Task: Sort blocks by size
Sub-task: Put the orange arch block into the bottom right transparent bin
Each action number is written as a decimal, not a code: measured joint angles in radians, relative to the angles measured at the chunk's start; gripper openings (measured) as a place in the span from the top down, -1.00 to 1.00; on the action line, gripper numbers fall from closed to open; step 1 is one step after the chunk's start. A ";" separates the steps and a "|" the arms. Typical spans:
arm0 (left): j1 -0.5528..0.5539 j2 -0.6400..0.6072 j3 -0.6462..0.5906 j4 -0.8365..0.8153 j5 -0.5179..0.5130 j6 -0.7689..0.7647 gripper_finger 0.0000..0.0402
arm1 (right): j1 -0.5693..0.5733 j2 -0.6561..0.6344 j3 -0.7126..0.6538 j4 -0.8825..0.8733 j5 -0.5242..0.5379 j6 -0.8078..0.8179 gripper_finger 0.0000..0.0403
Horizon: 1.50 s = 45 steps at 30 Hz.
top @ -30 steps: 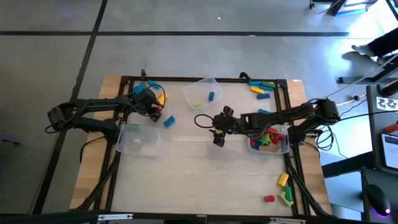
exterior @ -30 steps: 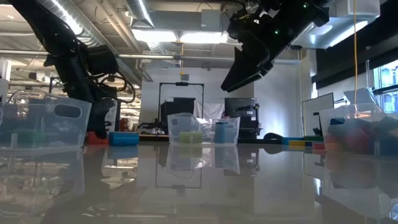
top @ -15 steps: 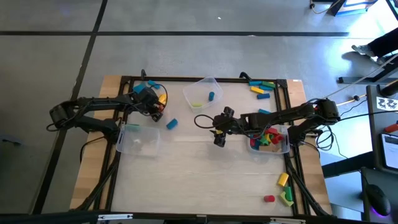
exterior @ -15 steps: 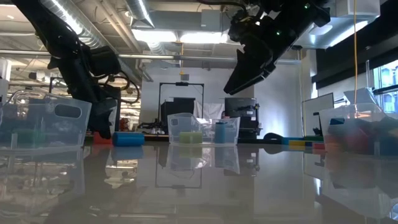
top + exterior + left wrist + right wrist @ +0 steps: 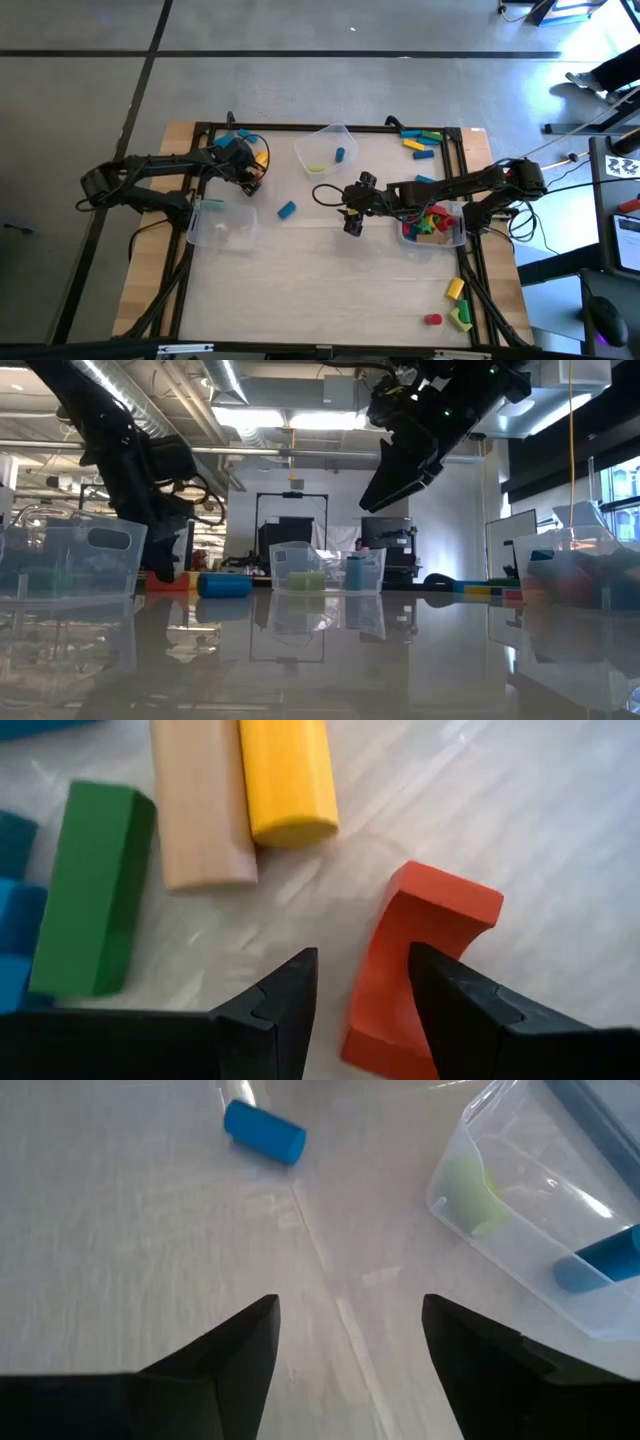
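Two open tools, left tool [image 5: 360, 990] over red block [image 5: 420, 965], right tool [image 5: 350, 1330] empty

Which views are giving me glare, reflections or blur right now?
Low view: the table mirrors the ceiling lights and the clear bin; the near bin at right is blurred. Left wrist view: sharp, with the green block soft at one end. Right wrist view: light sheen on the table around the blue cylinder.
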State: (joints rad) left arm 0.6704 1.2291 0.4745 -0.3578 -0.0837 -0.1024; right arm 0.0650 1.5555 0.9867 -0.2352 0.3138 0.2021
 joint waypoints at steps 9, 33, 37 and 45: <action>-0.011 -0.041 0.038 0.013 -0.006 0.043 0.23 | 0.000 0.000 0.000 0.001 0.001 -0.017 -0.23; -0.051 0.017 0.071 -0.081 -0.030 0.139 -0.31 | 0.000 0.000 0.000 -0.010 0.012 -0.106 -0.23; -0.048 0.060 0.031 -0.004 -0.034 0.142 -0.28 | 0.000 0.000 0.000 -0.008 -0.022 -0.104 -0.23; -0.048 0.145 0.029 0.057 0.030 0.159 -0.20 | 0.000 0.000 0.000 -0.013 -0.045 -0.100 -0.23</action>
State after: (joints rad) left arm 0.6224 1.3737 0.5037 -0.3005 -0.0534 0.0562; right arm 0.0650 1.5555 0.9867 -0.2477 0.2687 0.1016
